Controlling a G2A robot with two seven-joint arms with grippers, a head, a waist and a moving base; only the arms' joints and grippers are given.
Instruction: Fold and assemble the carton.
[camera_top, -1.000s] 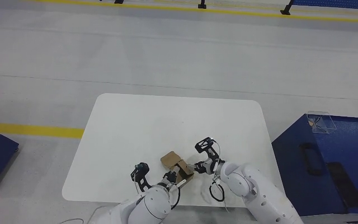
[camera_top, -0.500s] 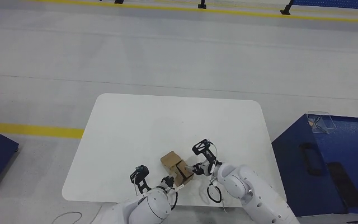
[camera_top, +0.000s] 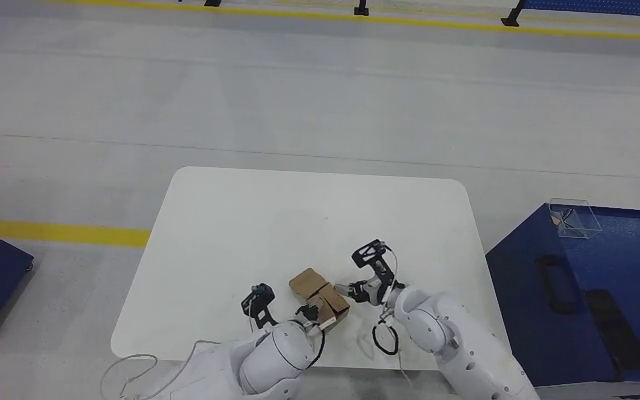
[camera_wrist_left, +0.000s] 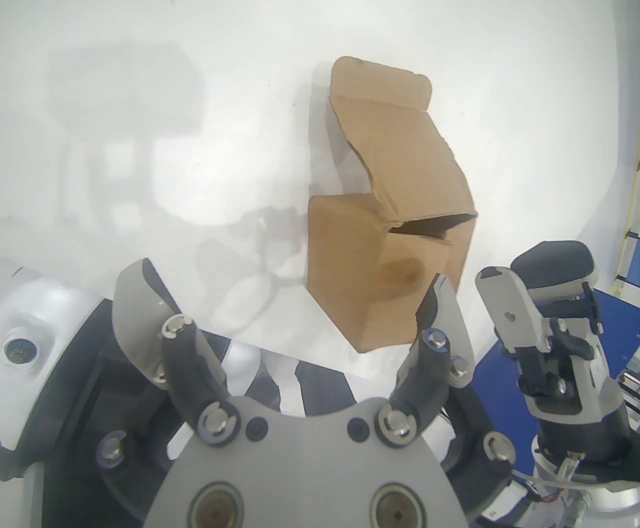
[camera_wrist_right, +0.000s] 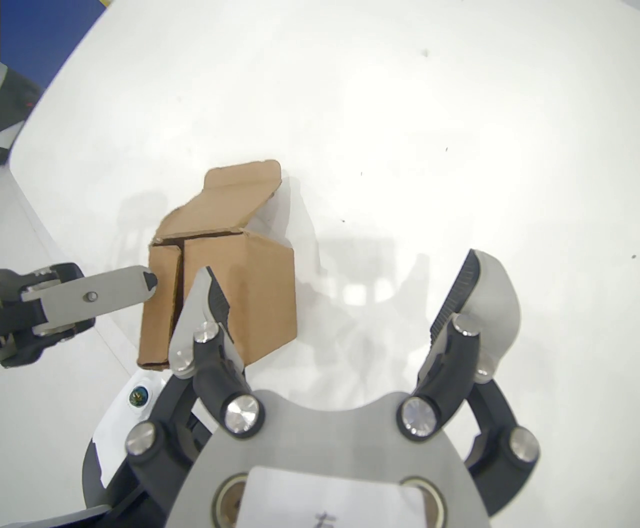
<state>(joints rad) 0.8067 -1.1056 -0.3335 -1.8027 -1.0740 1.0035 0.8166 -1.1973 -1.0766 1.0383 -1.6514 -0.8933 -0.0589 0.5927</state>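
scene: a small brown carton (camera_top: 318, 293) stands on a white table (camera_top: 300, 210), close to the edge nearest the robot, with an arm on each side of it.
carton: the body is squared up. its lid flap (camera_wrist_left: 395, 150) is folded open, pointing away from the top; a dark gap shows beneath it, and the tuck tab (camera_wrist_left: 380, 80) sticks out, not yet inserted.
left gripper (camera_wrist_left: 285, 280): spread wide and holding nothing. one fingertip (camera_wrist_right: 145, 280) sits at the carton's seamed side, touching it or very nearly.
right gripper (camera_wrist_right: 340, 265): also spread wide and empty. one finger (camera_wrist_right: 207, 300) is right against the carton's opposite wall, the other well clear over bare table.
stage, as i judge it: walls formed, lid closure left to do.
risk, sliding: nothing clamps the carton, so a push from one side alone would likely skate or tip the light box, and the table edge is near.
risk, crushing: pressing the lid down before the tab lines up could buckle the tab or crease the flap.
risk, seam: the split seam by the left fingertip could bow inward under pressure.
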